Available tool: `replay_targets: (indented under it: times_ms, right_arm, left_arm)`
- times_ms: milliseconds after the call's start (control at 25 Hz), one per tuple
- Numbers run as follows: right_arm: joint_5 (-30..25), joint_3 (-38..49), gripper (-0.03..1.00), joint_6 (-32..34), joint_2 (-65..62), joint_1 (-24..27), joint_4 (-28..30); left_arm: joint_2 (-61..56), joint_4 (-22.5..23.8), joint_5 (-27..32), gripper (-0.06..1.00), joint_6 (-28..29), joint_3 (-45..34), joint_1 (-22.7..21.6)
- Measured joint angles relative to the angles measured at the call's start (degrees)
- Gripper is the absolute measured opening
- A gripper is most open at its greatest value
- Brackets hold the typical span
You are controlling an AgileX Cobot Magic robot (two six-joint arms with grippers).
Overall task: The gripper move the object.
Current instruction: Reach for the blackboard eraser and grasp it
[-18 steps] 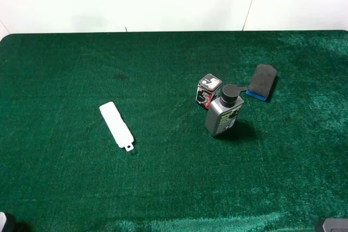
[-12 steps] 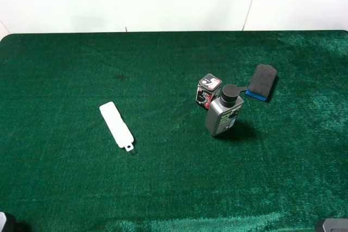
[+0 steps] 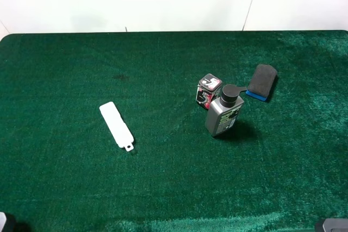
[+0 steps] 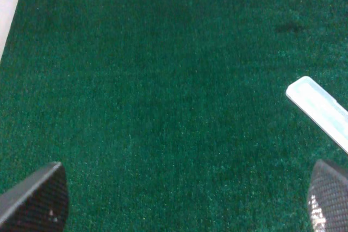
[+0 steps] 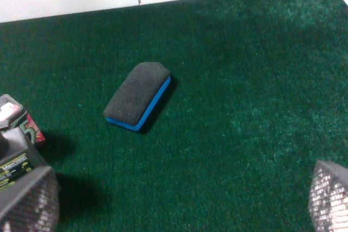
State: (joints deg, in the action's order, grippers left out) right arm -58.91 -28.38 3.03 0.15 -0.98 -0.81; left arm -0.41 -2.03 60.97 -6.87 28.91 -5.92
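Note:
The object, an eraser pad (image 3: 261, 82) with a dark felt top and a blue base, lies flat on the green cloth at the right back. It also shows in the right wrist view (image 5: 137, 96). My right gripper (image 5: 179, 202) is open and empty, well short of the pad, with its two mesh fingertips (image 5: 27, 202) spread wide at the frame's corners. My left gripper (image 4: 182, 202) is open and empty over bare cloth on the left side. In the exterior high view only small dark arm parts show at the front corners.
A grey pump bottle (image 3: 224, 113) stands just left and in front of the pad, with a small red-and-white box (image 3: 208, 89) behind it. A flat white strip with a tab (image 3: 116, 125) lies at the left middle, its end showing in the left wrist view (image 4: 321, 110). The table's far edge meets a white wall.

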Motion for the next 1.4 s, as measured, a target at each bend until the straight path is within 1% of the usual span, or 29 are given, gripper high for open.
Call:
replay_targets:
  times_ms: [160, 720, 1000, 1280, 1400]
  right_arm:
    - [0.0, -2.5, 0.69, 0.0, 7.0, 0.0, 0.0]
    - [-0.4, -22.7, 0.69, -2.2, 39.4, 0.0, 0.0]
    - [-4.4, -32.5, 0.69, -2.3, 54.1, 0.0, -0.1]
    - [-10.0, -41.9, 0.69, -1.2, 68.0, 0.0, -1.8]
    - [-10.5, -45.6, 0.69, -0.1, 73.2, -0.1, -2.3]
  left_arm:
    - [0.0, 0.0, 0.0, 0.89, 0.0, 0.0, 0.0]
    - [0.0, 0.0, 0.0, 0.88, 0.0, 0.0, 0.0]
    - [0.0, 0.0, 0.0, 0.88, 0.0, 0.0, 0.0]
    - [0.0, 0.0, 0.0, 0.88, 0.0, 0.0, 0.0]
    - [0.0, 0.0, 0.0, 0.88, 0.0, 0.0, 0.0]
